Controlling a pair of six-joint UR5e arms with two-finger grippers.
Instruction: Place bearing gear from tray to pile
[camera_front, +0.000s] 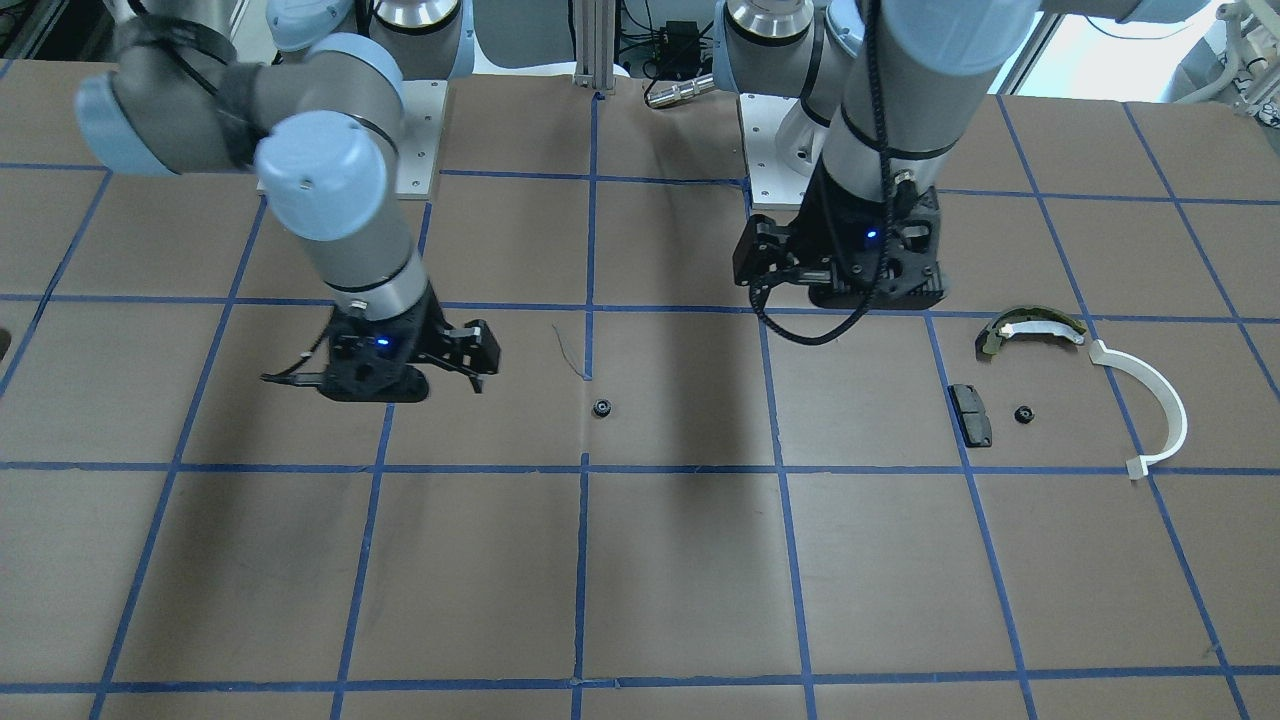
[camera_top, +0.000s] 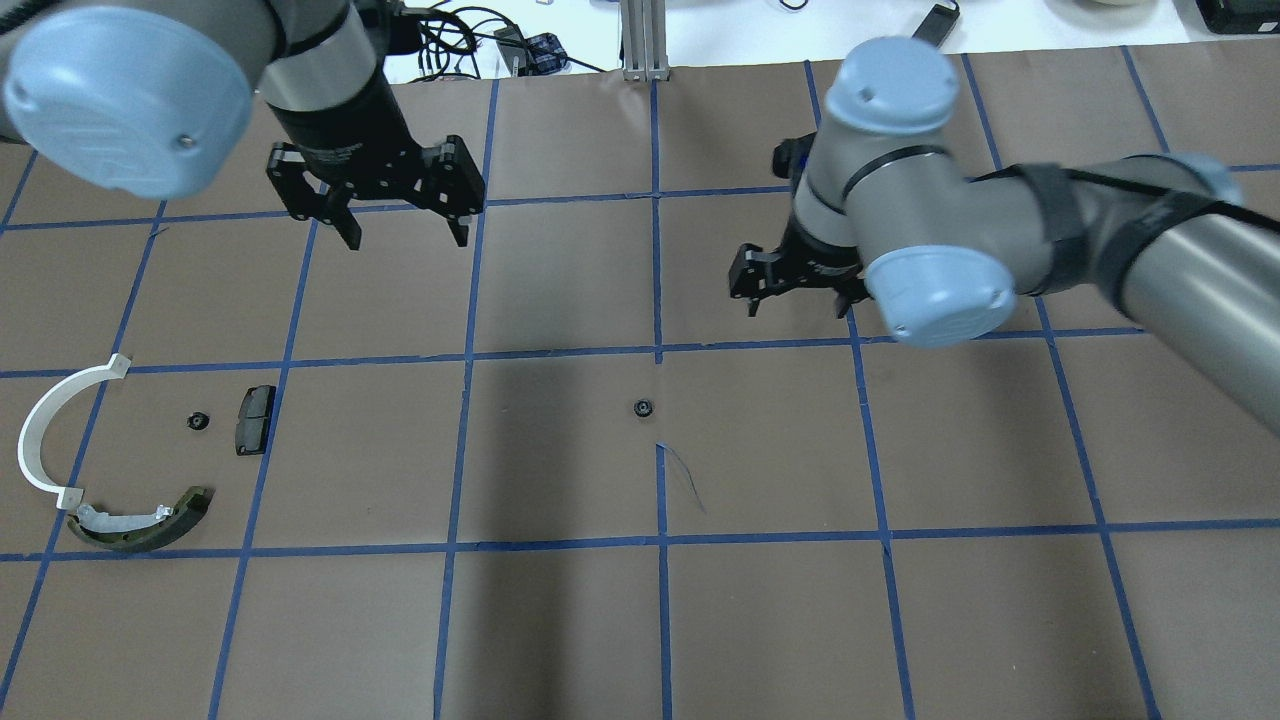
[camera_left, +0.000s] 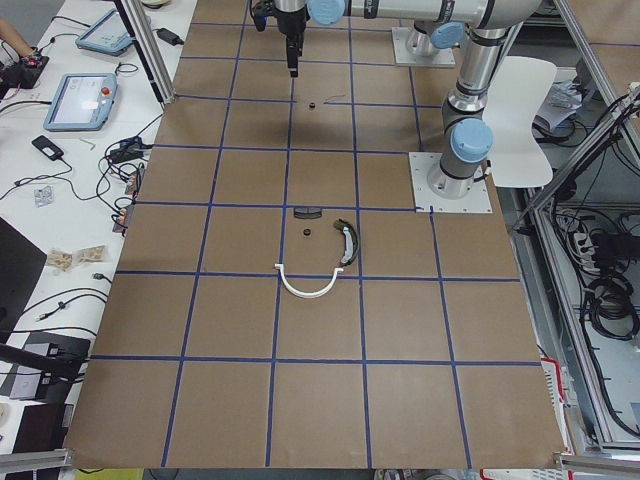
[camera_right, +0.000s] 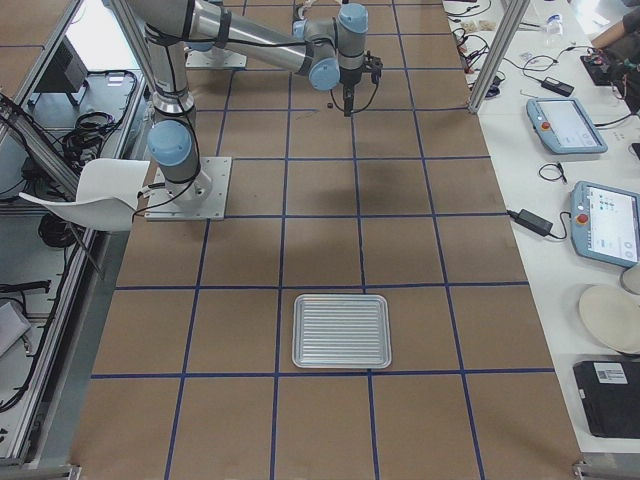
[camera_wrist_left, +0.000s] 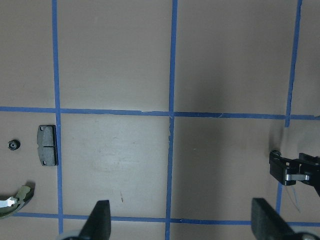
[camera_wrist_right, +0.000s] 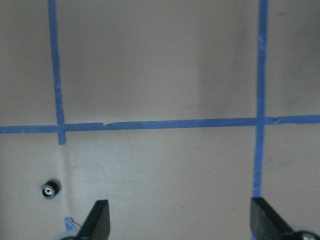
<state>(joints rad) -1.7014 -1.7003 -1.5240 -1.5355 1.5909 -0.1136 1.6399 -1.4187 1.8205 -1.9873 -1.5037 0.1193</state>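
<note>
One small black bearing gear (camera_top: 643, 407) lies alone at the table's middle; it also shows in the right wrist view (camera_wrist_right: 49, 190). A second gear (camera_top: 197, 420) lies in the pile, between the black pad (camera_top: 254, 419) and the white arc (camera_top: 52, 430), near the olive shoe-shaped piece (camera_top: 140, 525). My right gripper (camera_top: 800, 308) is open and empty, above the table to the right of and beyond the lone gear. My left gripper (camera_top: 407, 240) is open and empty, high above the table to the right of the pile. The ribbed metal tray (camera_right: 297, 330) shows only in the exterior right view.
Brown paper with a blue tape grid (camera_top: 660, 360) covers the table. A short blue thread (camera_top: 685, 480) lies just in front of the lone gear. The arms' base plates (camera_front: 775, 150) stand at the robot's side.
</note>
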